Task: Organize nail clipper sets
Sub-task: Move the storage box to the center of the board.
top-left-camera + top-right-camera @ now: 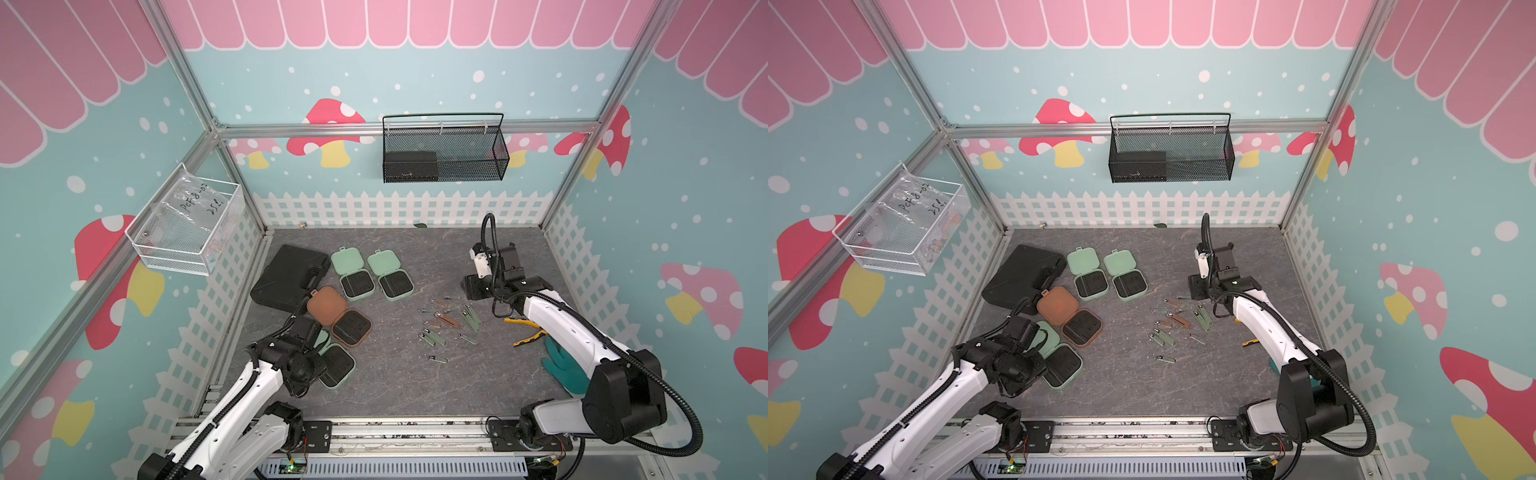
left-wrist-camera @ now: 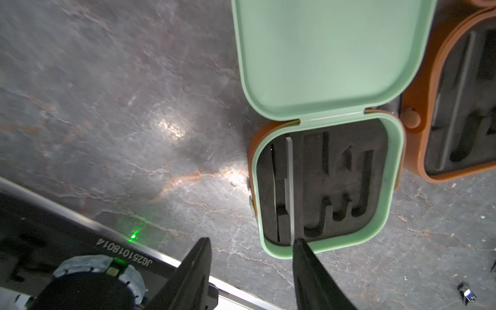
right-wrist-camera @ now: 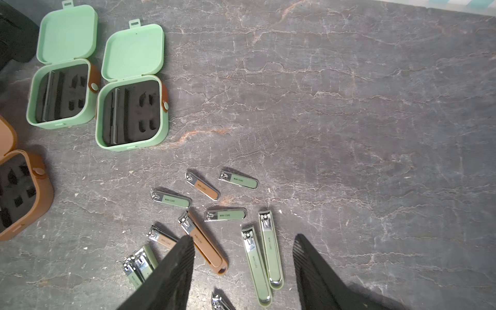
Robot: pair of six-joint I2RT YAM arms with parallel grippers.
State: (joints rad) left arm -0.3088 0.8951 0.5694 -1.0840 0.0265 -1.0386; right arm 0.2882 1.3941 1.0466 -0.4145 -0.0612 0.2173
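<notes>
Four nail clipper cases lie open on the left of the table: two mint ones at the back [image 1: 351,259] [image 1: 384,262], a brown one [image 1: 326,305], and a mint one nearest the front [image 1: 345,384]. Their black slotted inserts hold no clippers; a thin silver file [image 2: 290,188] sits in the near mint case [image 2: 394,166]. Several loose clippers [image 1: 444,324] are scattered mid-table. My left gripper [image 2: 249,249] is open over bare table, one fingertip [image 2: 300,249] at that case's rim. My right gripper [image 3: 243,241] hangs open above two long green clippers [image 3: 268,249].
A large black case with a handle [image 1: 289,278] lies at the back left beside the small cases. Yellow-handled pliers [image 1: 521,330] and a teal glove [image 1: 561,365] lie under the right arm. A black mesh basket [image 1: 444,149] and a white wire basket [image 1: 183,224] hang on the walls.
</notes>
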